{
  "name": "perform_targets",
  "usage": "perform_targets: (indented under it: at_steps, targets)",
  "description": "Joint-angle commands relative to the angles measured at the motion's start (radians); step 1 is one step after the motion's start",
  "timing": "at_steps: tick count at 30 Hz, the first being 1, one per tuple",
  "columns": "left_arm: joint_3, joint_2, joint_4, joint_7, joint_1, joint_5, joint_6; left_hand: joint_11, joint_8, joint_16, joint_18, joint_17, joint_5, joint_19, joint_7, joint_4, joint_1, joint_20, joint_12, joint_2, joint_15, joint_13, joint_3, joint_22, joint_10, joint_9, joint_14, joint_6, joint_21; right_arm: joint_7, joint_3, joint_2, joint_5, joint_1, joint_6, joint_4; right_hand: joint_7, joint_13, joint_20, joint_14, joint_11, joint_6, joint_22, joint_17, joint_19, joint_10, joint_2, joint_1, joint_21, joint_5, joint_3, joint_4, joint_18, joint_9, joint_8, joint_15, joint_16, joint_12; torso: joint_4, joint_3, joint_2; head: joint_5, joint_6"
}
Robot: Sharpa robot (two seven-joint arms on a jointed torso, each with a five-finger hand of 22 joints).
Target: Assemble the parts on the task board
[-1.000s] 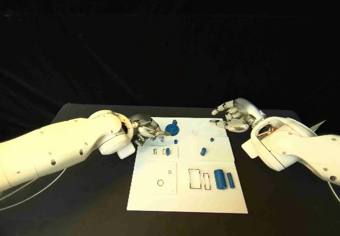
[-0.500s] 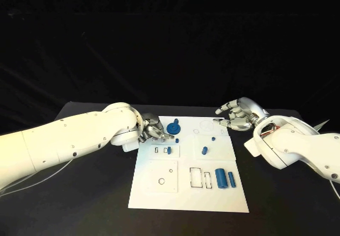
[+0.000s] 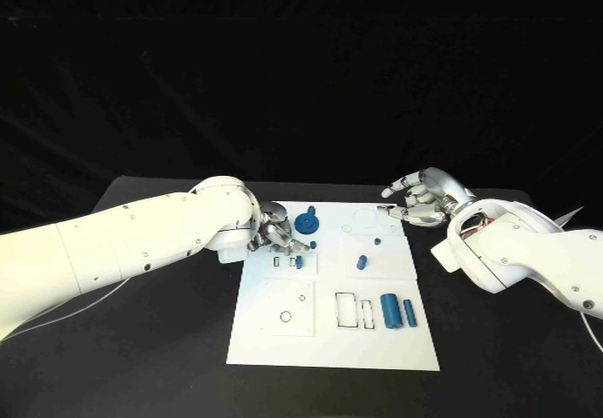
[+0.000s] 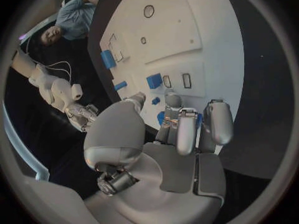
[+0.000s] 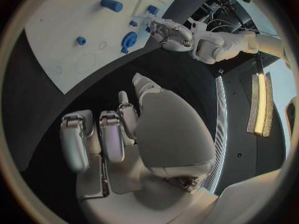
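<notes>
The white task board (image 3: 329, 335) lies mid-table. A blue gear (image 3: 306, 226) stands near its far left corner, also seen past my fingers (image 4: 161, 118) and from across the table (image 5: 129, 39). My left hand (image 3: 274, 230) is right beside the gear with its fingers (image 4: 187, 127) just in front of it; the thumb stays apart, and whether there is a grip is unclear. My right hand (image 3: 421, 198) hovers over the board's far right corner, fingers (image 5: 115, 134) apart and holding nothing. Small blue pieces (image 3: 361, 260) lie mid-board, and two blue cylinders (image 3: 391, 309) lie nearer me.
Outlined slots (image 3: 344, 313) and small holes (image 3: 285, 317) mark the near half of the board. Black table (image 3: 138, 348) surrounds it. My bulky left forearm (image 3: 138, 239) hangs over the table left of the board.
My left forearm has swung up and in toward the board while its hand stayed at the gear. The gear and the right hand have hardly moved.
</notes>
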Motion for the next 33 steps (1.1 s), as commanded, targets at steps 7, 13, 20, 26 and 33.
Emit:
perform_targets:
  at_steps: [7,13,20,26,33]
  targets:
    - [-0.006,0.021,-0.023,-0.011,0.002,-0.003,0.068,0.001,-0.009,-0.001,-0.004,0.157,-0.040,-0.008,0.004,0.000,-0.044,0.003,-0.011,0.011,-0.001,-0.010,-0.039,-0.001,-0.016,0.008,0.055,-0.006,0.000,0.000,0.000,0.003,-0.004,0.000,0.001,-0.001,0.003,0.042,-0.004,0.091,0.000,-0.007,0.259,0.207,0.102,0.001,-0.011,-0.003,0.000,0.004,0.005,0.002,-0.013,0.000,0.006,-0.004,-0.004,0.000,-0.0007,-0.0004,0.001,-0.003,-0.006]
    - [-0.006,0.026,-0.022,-0.011,0.002,0.004,0.071,0.001,-0.008,0.000,-0.004,0.159,-0.050,-0.007,0.004,0.000,-0.050,0.003,-0.007,0.016,0.000,-0.005,-0.047,0.001,-0.012,0.010,0.055,-0.005,0.001,-0.001,0.000,0.008,-0.004,-0.001,0.000,-0.003,0.003,0.041,-0.004,0.091,0.000,-0.008,0.259,0.206,0.102,0.000,-0.010,-0.003,0.000,0.006,0.006,0.002,-0.013,0.000,0.006,-0.004,-0.004,0.000,0.0007,0.0002,0.001,-0.005,-0.013]
    - [-0.006,0.025,-0.017,-0.011,0.002,0.008,0.077,0.000,-0.003,0.000,-0.004,0.160,-0.049,-0.007,0.002,-0.002,-0.036,0.004,-0.001,0.022,-0.001,0.002,-0.050,0.002,-0.005,0.016,0.056,0.002,0.002,-0.002,0.000,0.012,-0.004,-0.002,0.001,-0.007,0.003,0.042,-0.005,0.090,0.000,-0.009,0.258,0.205,0.101,0.001,-0.010,-0.003,-0.001,0.011,0.009,0.002,-0.013,-0.001,0.008,-0.004,-0.005,0.001,0.0007,0.0004,0.000,-0.006,-0.017]
    - [-0.006,0.026,-0.015,-0.011,0.002,0.016,0.081,-0.002,0.001,0.002,-0.005,0.162,-0.048,-0.004,0.000,-0.002,-0.024,0.003,0.004,0.025,-0.002,0.008,-0.052,0.007,0.000,0.022,0.057,0.006,0.004,-0.003,0.000,0.015,-0.004,-0.003,0.001,-0.009,0.002,0.043,-0.005,0.090,0.000,-0.009,0.259,0.206,0.102,0.002,-0.010,-0.003,0.000,0.013,0.010,0.003,-0.013,0.000,0.009,-0.004,-0.005,0.002,0.0008,0.0009,0.000,-0.006,-0.018]
    - [-0.006,0.027,-0.017,-0.011,0.002,0.025,0.084,-0.004,0.004,0.003,-0.005,0.164,-0.046,-0.003,-0.003,-0.003,0.001,0.002,0.007,0.028,-0.004,0.010,-0.055,0.009,0.003,0.029,0.058,0.006,0.005,-0.004,0.000,0.017,-0.004,-0.004,0.002,-0.011,0.002,0.043,-0.005,0.090,0.000,-0.009,0.258,0.204,0.101,0.003,-0.010,-0.004,-0.001,0.017,0.013,0.003,-0.013,0.000,0.011,-0.004,-0.005,0.002,0.0014,0.0012,0.000,-0.006,-0.020]
